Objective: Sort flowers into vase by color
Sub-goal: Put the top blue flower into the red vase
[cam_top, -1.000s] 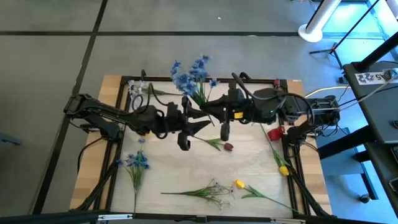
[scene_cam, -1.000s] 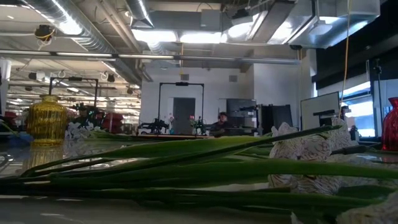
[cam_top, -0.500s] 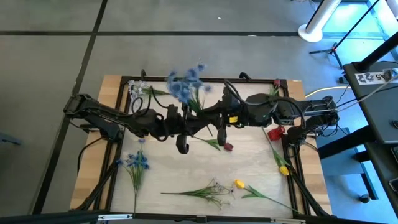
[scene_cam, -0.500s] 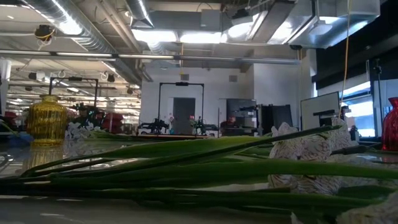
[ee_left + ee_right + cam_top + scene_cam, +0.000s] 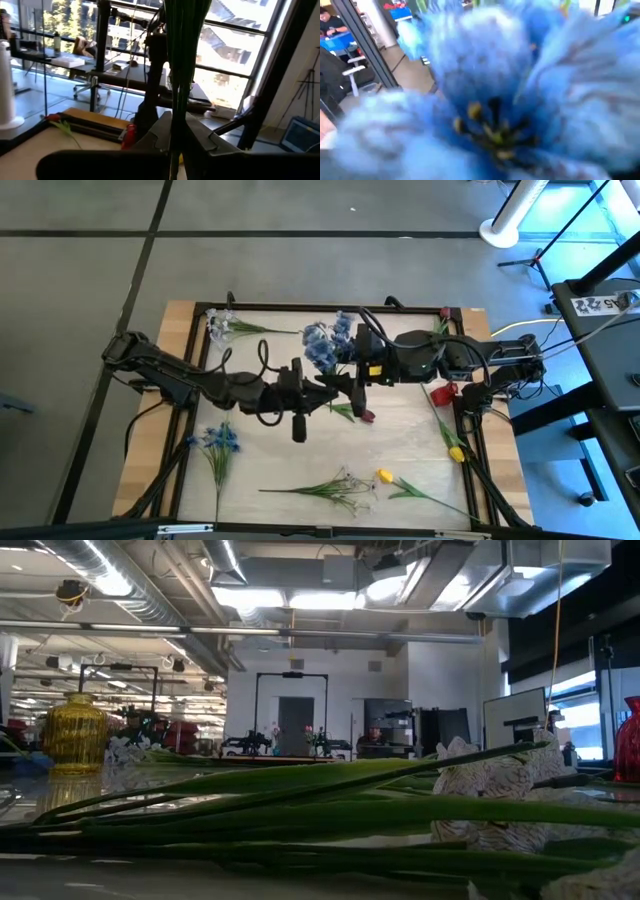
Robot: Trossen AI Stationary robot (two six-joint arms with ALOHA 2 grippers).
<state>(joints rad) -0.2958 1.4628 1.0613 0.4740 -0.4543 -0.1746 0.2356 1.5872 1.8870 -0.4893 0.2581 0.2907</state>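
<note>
A bunch of blue flowers [image 5: 322, 346] hangs above the table's middle, with my left gripper [image 5: 334, 387] shut on its green stems. The blossoms [image 5: 485, 100] fill the right wrist view, close in front of my right gripper [image 5: 354, 376], which stands just right of the bunch. Flat on the table lie a dark red tulip [image 5: 366, 416], two yellow tulips [image 5: 384, 476] [image 5: 456, 452], another blue flower [image 5: 218, 440] and white sprigs [image 5: 335, 488] [image 5: 224, 323]. My left gripper pinches the bunch's green stems [image 5: 176, 125] between its two fingers, below the blossoms. The fingers come in level from the table's left and lie across the stems. The bunch is lifted clear of the table, and its leafy lower end [image 5: 345, 411] hangs past the fingers.
A red vase [image 5: 628, 740] and a yellow vase [image 5: 75, 735] show at the sides of the low view, with long green stems [image 5: 300, 810] lying right in front of that camera. A black frame [image 5: 320, 307] borders the wooden table.
My left gripper has shut on the blue bunch's stems and moved down. The blossoms have swung from the far side toward the table's middle, up against my right arm's wrist. The flowers on the table have stayed put.
</note>
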